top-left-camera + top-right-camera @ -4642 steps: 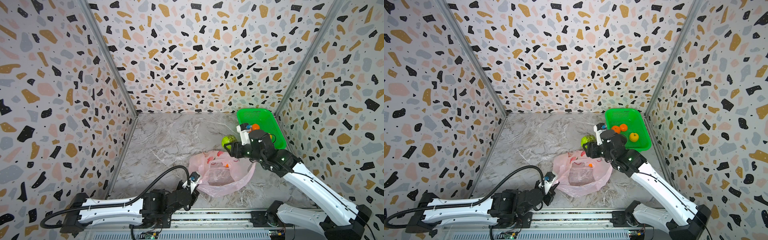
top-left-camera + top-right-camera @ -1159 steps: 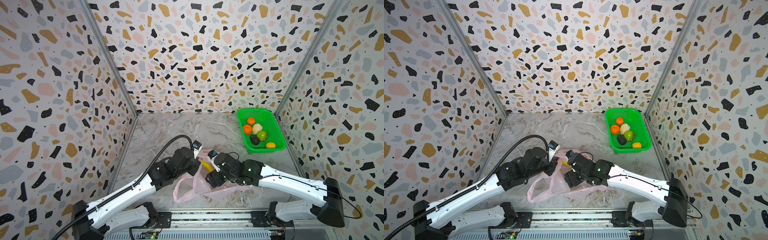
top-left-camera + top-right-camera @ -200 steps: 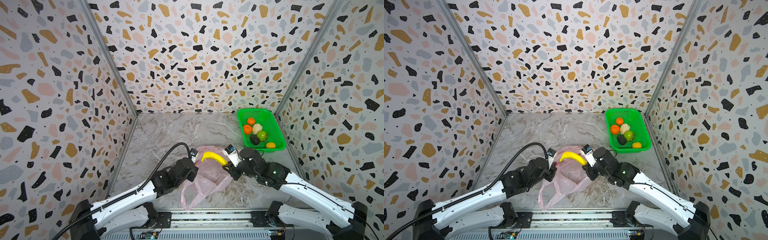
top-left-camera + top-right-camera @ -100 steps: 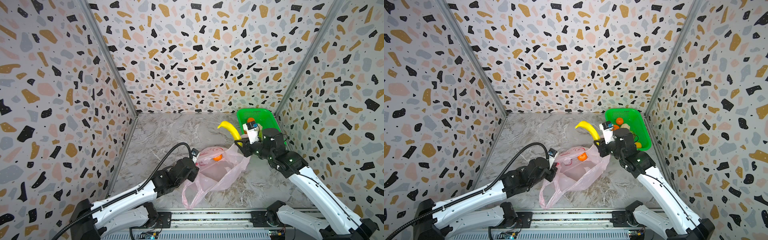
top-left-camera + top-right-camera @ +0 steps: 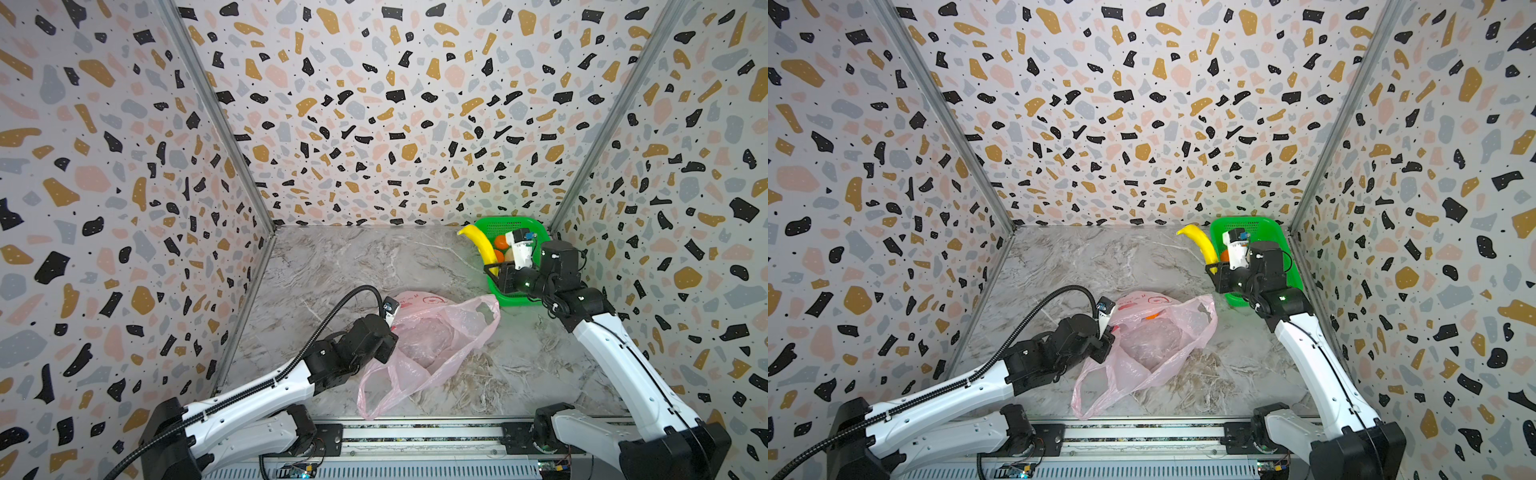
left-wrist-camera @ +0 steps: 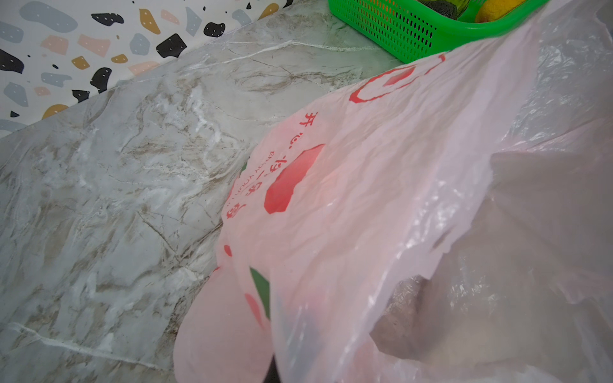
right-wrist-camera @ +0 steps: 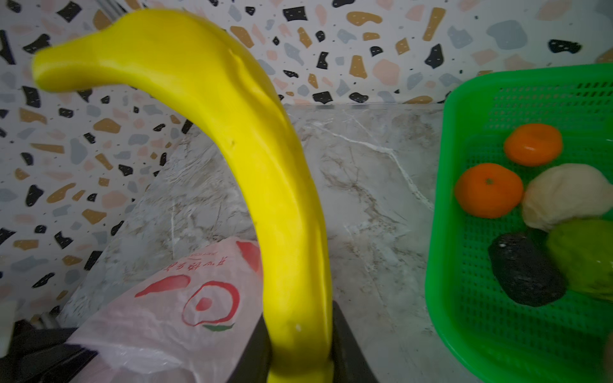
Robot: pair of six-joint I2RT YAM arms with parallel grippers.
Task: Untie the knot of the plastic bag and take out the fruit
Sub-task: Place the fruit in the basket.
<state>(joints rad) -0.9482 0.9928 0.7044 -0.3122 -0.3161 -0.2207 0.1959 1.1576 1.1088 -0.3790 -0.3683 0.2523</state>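
Black right end effector [image 5: 494,272] grips the lower end of a curved yellow banana [image 5: 478,245], raised just beside the green perforated plastic basket [image 5: 519,297] of other fruit [image 7: 489,190]. Left end effector [image 5: 390,336], closed, pinches the thin translucent pink plastic bag [image 5: 440,340], which lies open on the marbled surface [image 5: 332,266].

A robot test cell of the lab sort — terrazzo-print panels [image 5: 395,104] on metal corner posts [image 5: 216,116] box in a marble-print tabletop [image 5: 353,266], and a left arm [image 5: 249,390] and right arm [image 5: 623,361] stand mounted on a front rail [image 5: 415,434] with a bare circuit board [image 5: 297,471] under it.
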